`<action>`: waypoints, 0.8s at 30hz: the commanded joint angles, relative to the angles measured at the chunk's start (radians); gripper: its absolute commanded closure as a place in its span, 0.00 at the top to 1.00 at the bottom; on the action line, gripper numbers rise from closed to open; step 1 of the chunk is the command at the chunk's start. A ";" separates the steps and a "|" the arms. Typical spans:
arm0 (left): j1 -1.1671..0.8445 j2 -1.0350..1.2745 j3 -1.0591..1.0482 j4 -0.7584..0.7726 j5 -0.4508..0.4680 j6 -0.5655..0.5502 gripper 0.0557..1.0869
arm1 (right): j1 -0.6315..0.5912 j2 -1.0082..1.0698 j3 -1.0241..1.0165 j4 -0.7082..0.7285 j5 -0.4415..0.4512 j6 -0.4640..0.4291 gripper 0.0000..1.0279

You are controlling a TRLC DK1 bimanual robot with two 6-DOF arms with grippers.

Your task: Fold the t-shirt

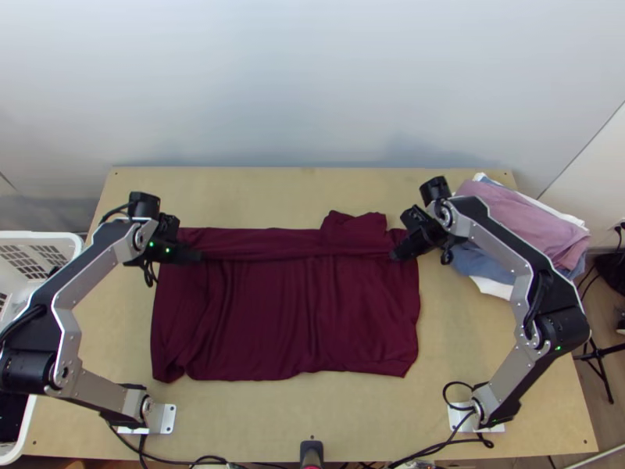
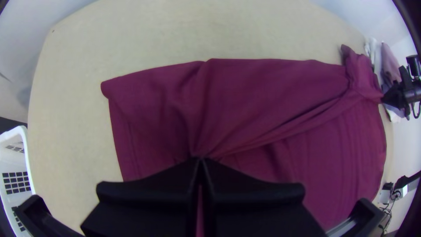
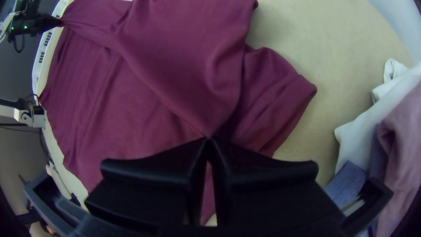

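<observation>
T-shirt, wine-red, lies in the middle of the table, broad and mostly flat, with a gathered strip running left to right near its far edge. The left gripper is clamped on the cloth at the far left, fingers together on a pinch; the right gripper is clamped likewise at the far right, near a bunched flap that sticks out past the far edge.

The step in hand looks to be bringing the far part over toward the near edge. To do it well, both grippers should lift together, just enough to free the layer, and travel nearward at one pace, keeping the strip lightly taut. Too hard a pull apart would drag the cloth beneath; drifting together would let it sag into creases. The flap probably needs tucking in, or it will leave a lump. Lay the line down parallel to the near edge before letting go.
</observation>
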State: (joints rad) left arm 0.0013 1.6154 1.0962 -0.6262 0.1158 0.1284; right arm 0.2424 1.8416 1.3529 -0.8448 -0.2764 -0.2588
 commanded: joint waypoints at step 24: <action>-0.119 -0.357 -0.124 -0.297 -0.104 0.427 0.95 | 0.159 -0.335 -0.215 -0.178 0.029 -0.023 0.95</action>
State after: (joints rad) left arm -0.0078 1.4326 1.0935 -0.8146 0.0875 0.3336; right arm 0.3229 1.6573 1.2541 -0.9642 -0.2573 -0.2459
